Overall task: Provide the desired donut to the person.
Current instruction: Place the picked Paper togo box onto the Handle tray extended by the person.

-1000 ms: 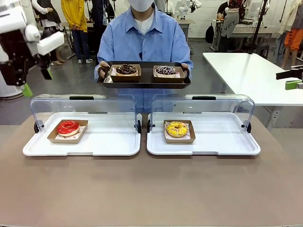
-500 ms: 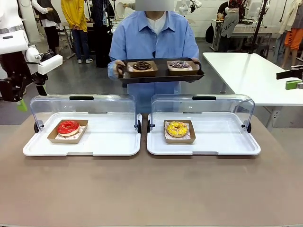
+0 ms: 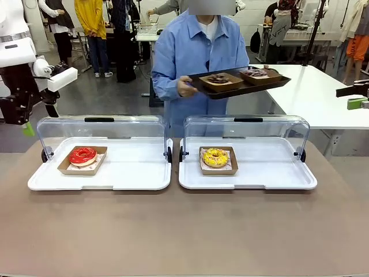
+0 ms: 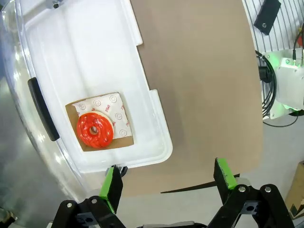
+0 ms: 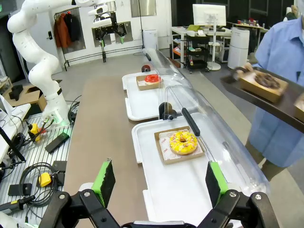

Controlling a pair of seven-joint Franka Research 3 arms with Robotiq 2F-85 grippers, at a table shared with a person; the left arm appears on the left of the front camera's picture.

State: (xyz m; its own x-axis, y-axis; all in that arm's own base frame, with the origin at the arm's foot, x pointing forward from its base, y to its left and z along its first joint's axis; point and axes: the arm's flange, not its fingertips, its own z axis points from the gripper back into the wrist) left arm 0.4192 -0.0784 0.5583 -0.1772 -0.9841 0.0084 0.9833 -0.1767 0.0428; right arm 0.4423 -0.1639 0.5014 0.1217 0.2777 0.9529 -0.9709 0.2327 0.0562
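On the matte brown tabletop (image 3: 184, 231) sit two shallow white plastic trays side by side, each with a clear curved lid hinged up at the far edge and a black handle bar on top. The left tray (image 3: 132, 176) holds a glossy red-glazed ring donut (image 3: 82, 155) in a square brown cardboard dish lined with printed white paper; the right tray (image 3: 271, 173) holds a yellow-iced ring donut (image 3: 215, 157) with speckled topping in the same kind of dish, set near the tray's left end. Beyond the trays stands the person in a light blue button-up shirt (image 3: 199, 57), holding a flat black rectangular serving tray (image 3: 239, 86) tilted toward the picture's right; on it rest two more cardboard dishes, one with a dark chocolate donut (image 3: 219, 79) and one with a dark donut under pale sprinkles (image 3: 255, 73). The left end effector (image 4: 166, 184) hangs high above the near corner of the left tray, its green-padded black fingers spread wide with nothing between them; the red donut lies well below it. The right end effector (image 5: 159, 183) is likewise open and empty, above the near end of the right tray, looking along both trays.
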